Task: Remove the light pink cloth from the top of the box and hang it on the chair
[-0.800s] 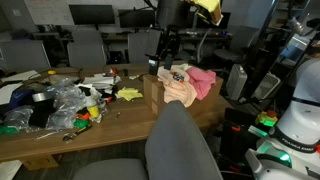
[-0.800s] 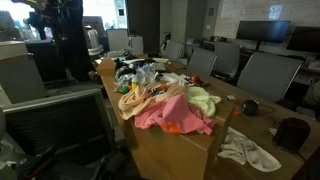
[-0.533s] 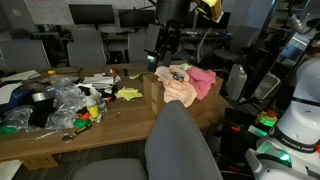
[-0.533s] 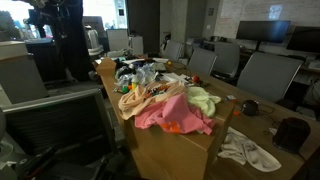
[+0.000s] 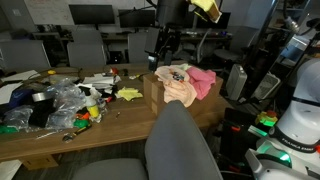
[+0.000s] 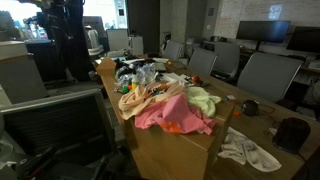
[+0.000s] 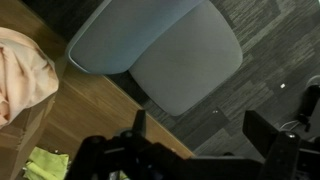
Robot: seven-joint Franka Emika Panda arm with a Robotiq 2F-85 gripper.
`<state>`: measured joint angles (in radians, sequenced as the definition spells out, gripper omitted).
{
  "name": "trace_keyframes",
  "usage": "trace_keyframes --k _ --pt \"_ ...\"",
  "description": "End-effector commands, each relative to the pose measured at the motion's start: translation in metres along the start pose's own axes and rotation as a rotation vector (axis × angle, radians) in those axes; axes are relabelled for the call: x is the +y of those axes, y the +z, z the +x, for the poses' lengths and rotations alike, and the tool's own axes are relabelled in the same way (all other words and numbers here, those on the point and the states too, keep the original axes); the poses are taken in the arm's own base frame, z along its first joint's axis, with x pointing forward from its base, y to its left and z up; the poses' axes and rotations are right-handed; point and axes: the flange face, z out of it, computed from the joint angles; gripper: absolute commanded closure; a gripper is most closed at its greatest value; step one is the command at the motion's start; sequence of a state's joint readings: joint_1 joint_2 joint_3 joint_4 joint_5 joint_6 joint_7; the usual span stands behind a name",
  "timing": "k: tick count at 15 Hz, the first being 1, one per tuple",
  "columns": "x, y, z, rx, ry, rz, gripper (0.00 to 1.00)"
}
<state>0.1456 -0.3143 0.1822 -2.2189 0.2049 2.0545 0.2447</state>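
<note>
Claw (image 5: 164, 62) near light pink cloth (image 5: 181, 90) — spread, seemingly

Light pink cloth (image 5: 182, 92) crumpled atop box (image 5: 150, 93)

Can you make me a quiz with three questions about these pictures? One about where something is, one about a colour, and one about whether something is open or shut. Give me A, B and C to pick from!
1. Where does the light pink cloth lie?
A) on the floor
B) on top of the box
C) inside a bag

2. What colour is the chair seat in the wrist view?
A) grey
B) red
C) yellow

3. How is the end effector?
A) shut on the cloth
B) shut on a cup
C) open, holding nothing

Answers:
1 B, because the cloth is draped over the top of the box in an exterior view.
2 A, because the seat below the wrist camera looks plain grey.
3 C, because its fingers stand wide apart with nothing between them.
</note>
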Motion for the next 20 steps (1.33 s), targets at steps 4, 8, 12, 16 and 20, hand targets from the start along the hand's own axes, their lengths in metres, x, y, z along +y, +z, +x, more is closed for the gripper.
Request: trace_keyframes --k 4,8,12,16,20 --pt "0.079 -0.026 0.064 0.088 0.26 -0.094 0.0" --pt "0.145 -0.02 0.097 0.109 0.493 -0.128 0.0" --pt "0.205 0.014 0.112 0.05 0.652 -0.104 0.0" --pt "0.247 0.059 0.115 -0.032 0.763 -0.047 0.0" --pt "0.274 0.104 0.11 -0.125 0.873 0.011 0.0"
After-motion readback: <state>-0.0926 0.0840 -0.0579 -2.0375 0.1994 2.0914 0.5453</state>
